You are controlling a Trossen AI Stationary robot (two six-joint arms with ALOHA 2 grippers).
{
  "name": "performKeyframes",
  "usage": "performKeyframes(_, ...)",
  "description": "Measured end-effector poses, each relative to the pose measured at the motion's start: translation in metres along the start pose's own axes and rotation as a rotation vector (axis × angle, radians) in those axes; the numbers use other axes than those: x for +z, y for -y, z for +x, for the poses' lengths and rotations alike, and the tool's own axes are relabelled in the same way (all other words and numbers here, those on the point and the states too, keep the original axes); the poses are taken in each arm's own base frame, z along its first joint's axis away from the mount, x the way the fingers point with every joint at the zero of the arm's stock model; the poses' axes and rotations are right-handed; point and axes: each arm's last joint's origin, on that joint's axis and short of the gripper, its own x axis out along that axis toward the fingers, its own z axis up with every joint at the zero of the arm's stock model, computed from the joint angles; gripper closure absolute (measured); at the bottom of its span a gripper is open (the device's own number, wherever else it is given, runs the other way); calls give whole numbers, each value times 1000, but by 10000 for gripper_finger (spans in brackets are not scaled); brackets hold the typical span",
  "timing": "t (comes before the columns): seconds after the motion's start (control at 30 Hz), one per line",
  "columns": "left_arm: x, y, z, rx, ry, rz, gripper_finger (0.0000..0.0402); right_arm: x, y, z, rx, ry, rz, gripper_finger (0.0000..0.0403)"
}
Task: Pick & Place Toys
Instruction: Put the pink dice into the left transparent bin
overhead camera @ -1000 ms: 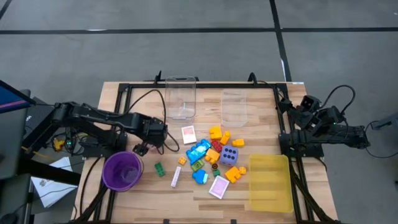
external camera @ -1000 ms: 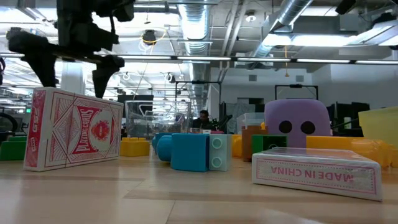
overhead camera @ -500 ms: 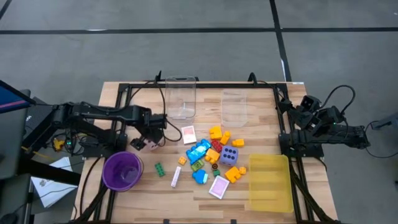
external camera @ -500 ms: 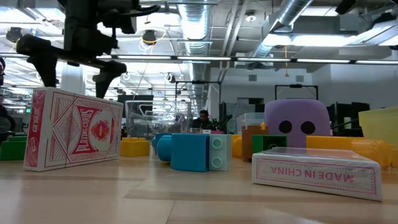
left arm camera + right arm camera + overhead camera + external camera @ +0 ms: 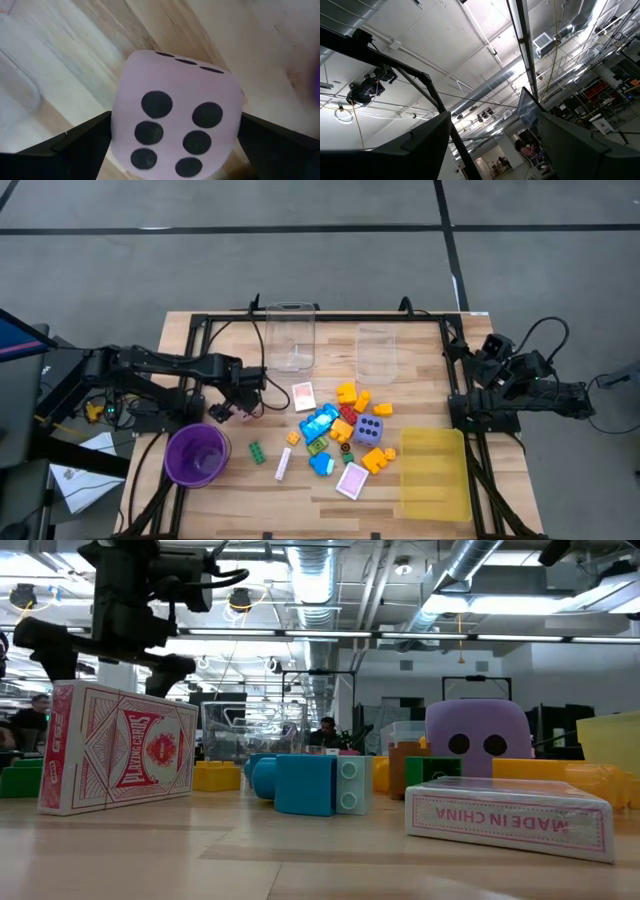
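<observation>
Wooden tabletop [image 5: 230, 490] under the overhead camera, toys heaped near its middle: blue block [image 5: 320, 423], purple die [image 5: 369, 429], yellow blocks [image 5: 347, 393], a card pack [image 5: 303, 396], more cards [image 5: 352, 480] toward the near edge. Two clear boxes [image 5: 290, 335] stand at the far edge, the yellow tray [image 5: 435, 474] at the near right corner, the purple cup [image 5: 197, 453] at the near left.

Left gripper [image 5: 222, 412] hangs over the left side, just beyond the cup, and the wrist camera shows it plainly: a pink die [image 5: 177, 115] sits between the two dark fingers [image 5: 85, 145], jaws spread wide around it, still resting on the wood. So this looks like the reach step, die not yet gripped.

Right gripper [image 5: 497, 347] waits off the right edge, pointed up at the ceiling, jaws partly apart and empty.

Next move, as I read it: lower the open jaws around the die, then close on it.
</observation>
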Motion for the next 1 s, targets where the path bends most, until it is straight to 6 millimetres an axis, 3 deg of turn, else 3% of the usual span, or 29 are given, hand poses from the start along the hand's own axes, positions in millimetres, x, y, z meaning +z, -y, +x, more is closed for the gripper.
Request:
performKeyframes(0.33, -5, 4, 22, 30, -13, -5, 3, 0, 0, 0, -7, 8, 0, 110)
performKeyframes(0.63, -6, 5, 23, 46, -32, -63, 37, 1, 1, 0, -23, 22, 0, 110)
performKeyframes(1.0, -7, 4, 23, 50, -36, -116, 42, 1, 1, 0, -30, 30, 1, 110)
